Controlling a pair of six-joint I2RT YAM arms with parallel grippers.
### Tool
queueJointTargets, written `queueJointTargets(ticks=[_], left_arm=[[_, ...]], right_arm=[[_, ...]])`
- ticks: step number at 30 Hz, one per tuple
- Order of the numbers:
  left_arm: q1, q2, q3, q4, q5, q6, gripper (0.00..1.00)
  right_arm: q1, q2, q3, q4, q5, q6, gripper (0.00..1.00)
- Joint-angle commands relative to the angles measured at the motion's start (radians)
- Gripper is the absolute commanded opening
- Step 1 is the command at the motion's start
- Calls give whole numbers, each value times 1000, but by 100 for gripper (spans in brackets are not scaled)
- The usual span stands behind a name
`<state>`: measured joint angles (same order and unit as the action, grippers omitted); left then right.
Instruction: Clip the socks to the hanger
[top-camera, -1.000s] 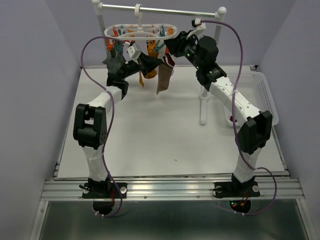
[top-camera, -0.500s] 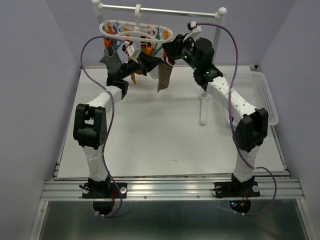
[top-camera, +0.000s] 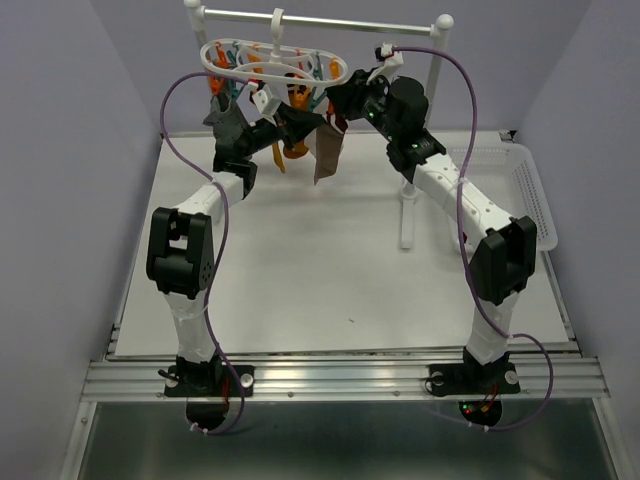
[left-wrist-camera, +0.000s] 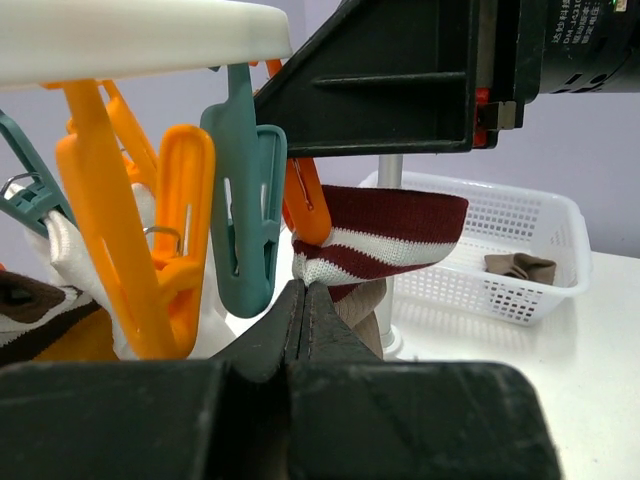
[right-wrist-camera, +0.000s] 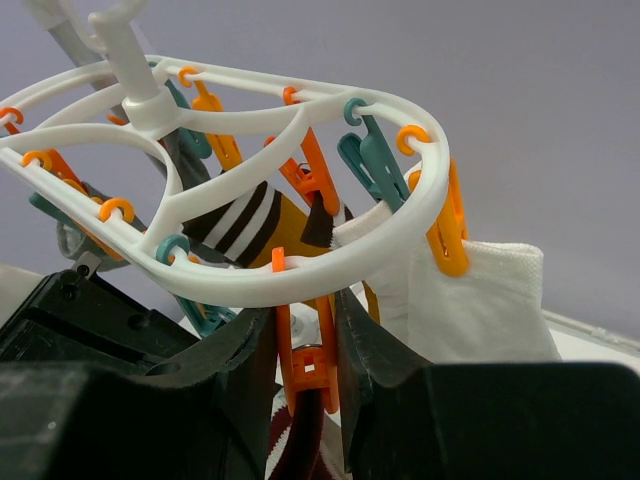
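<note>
The white oval hanger (top-camera: 275, 62) hangs from the rail, with orange and teal clips below its ring (right-wrist-camera: 300, 285). My right gripper (right-wrist-camera: 303, 305) reaches up under the ring, shut on an orange clip (right-wrist-camera: 312, 360). That clip sits over the top of a maroon-and-white striped sock (left-wrist-camera: 390, 225), which hangs down in the top view (top-camera: 326, 155). My left gripper (left-wrist-camera: 300, 288) is shut just below that sock's edge; the tips touch it, but I see no fabric between them. A white sock (right-wrist-camera: 490, 300), a brown-striped one and a mustard one hang clipped.
The metal rail stand (top-camera: 325, 18) has its right post (top-camera: 408, 200) standing on the table. A white perforated basket (top-camera: 525, 185) at the right holds a beige sock (left-wrist-camera: 518, 266). A free teal clip (left-wrist-camera: 245, 220) and orange clips (left-wrist-camera: 185, 220) dangle close to my left fingers.
Over the last second the right arm came down a little under the hanger, and the hanger tilted slightly. The left gripper shifted slightly. Little moved in the last half second.
</note>
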<state>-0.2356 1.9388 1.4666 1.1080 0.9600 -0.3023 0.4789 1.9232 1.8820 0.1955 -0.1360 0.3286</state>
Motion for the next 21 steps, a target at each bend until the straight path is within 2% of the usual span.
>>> queueJointTargets(ticks=[1,13,21], left_arm=[[-2,-37,11,41,-15,22,0],[-5,-18,24,76,-50,-14,0],[-10,-29,9,52,-50,14,0]], right_arm=[[-5,-62,6,36,39,-29,1],[-5,-49,3,50,29,-8,2],[-5,-46,12,67,29,23,2]])
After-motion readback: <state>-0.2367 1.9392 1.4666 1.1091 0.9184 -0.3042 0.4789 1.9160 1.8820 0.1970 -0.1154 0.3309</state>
